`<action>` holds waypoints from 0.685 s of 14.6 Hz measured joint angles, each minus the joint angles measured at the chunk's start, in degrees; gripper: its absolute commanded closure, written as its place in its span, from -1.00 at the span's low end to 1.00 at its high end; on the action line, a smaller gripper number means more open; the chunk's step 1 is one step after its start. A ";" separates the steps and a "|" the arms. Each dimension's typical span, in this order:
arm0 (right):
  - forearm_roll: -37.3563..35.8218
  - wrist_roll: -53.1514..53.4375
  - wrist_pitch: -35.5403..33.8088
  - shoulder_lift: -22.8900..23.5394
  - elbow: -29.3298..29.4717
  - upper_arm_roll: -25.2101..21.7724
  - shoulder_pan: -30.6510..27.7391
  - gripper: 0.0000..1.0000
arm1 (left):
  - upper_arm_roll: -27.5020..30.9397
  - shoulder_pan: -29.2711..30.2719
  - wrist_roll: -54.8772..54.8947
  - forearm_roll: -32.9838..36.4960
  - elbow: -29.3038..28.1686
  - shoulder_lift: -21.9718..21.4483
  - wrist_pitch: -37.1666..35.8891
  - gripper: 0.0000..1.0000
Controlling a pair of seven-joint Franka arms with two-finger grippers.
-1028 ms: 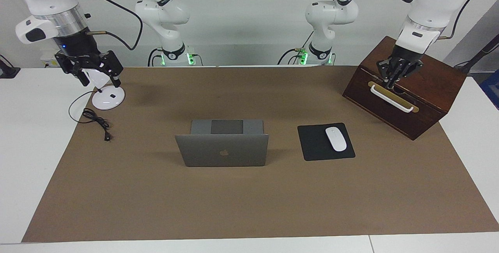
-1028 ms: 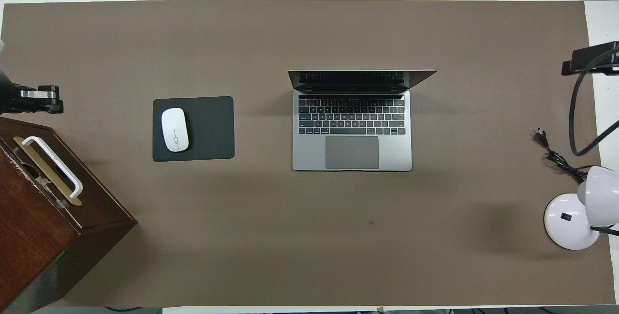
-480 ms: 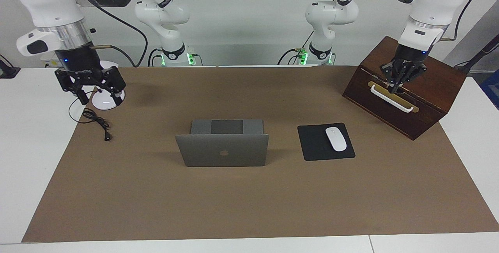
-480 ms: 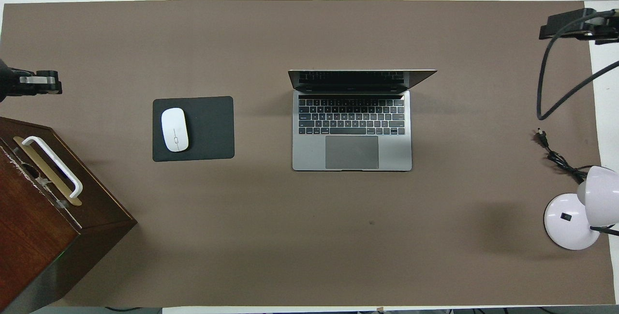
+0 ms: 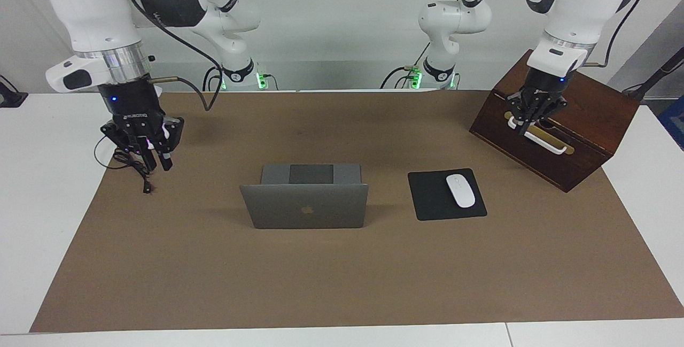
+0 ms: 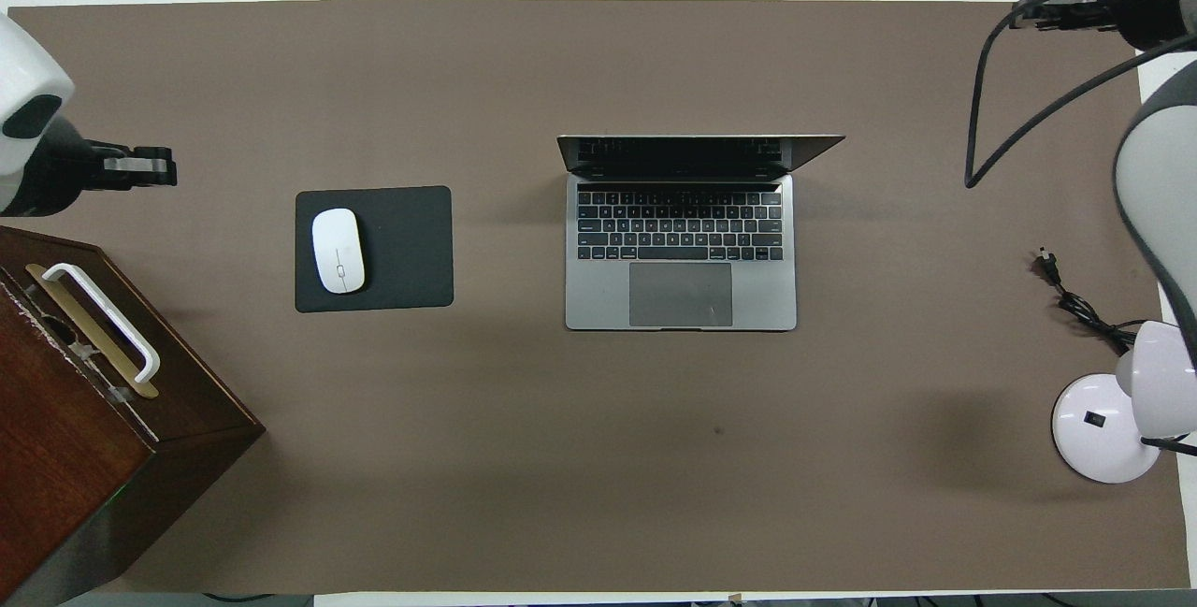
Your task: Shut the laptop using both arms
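laptop (image 5: pixel 304 205) stood open mid-frame on worktop (image 5: pixel 342 283), lid near upright, logo toward camera, both tools well apart from it. right tool (image 5: pixel 143 146) hung at mid-left of frame over lamp cable (image 5: pixel 133 168), fingers narrow, empty. left tool (image 5: pixel 534 112) sat at upper right over wooden box (image 5: pixel 556 122) by its white handle (image 5: pixel 537 136); cannot tell finger state. risks: cable or handle snagged on departure; uneven push by one tool skidding or twisting laptop; mouse (image 5: pixel 460 190) on mousepad (image 5: pixel 446 194) clipped by crossing arm. open room: bare mat around lid, wide lower frame.

1 high camera faces the robots, 1 looks steeply down; both share the laptop (image 5: pixel 304 205), perhaps the whole mat.
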 measured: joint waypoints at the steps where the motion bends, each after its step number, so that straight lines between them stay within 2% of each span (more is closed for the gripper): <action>1: 0.00 0.03 0.73 0.95 0.35 -0.41 0.93 1.00 | -0.06 -1.44 -0.01 -1.01 -0.72 -0.27 1.27 1.00; 3: 0.00 1.02 1.32 3.33 2.46 -2.32 3.76 1.00 | -0.19 -4.00 -0.02 -3.71 -4.38 -1.40 7.03 1.00; 6: 0.00 4.60 1.32 6.39 5.70 -6.67 9.83 1.00 | -0.23 -8.01 -0.13 -5.15 -13.93 -4.58 18.82 1.00; 10: 2.30 8.54 1.16 9.25 6.83 -12.50 18.49 1.00 | -0.25 -12.37 -0.21 -5.96 -23.52 -8.64 28.82 1.00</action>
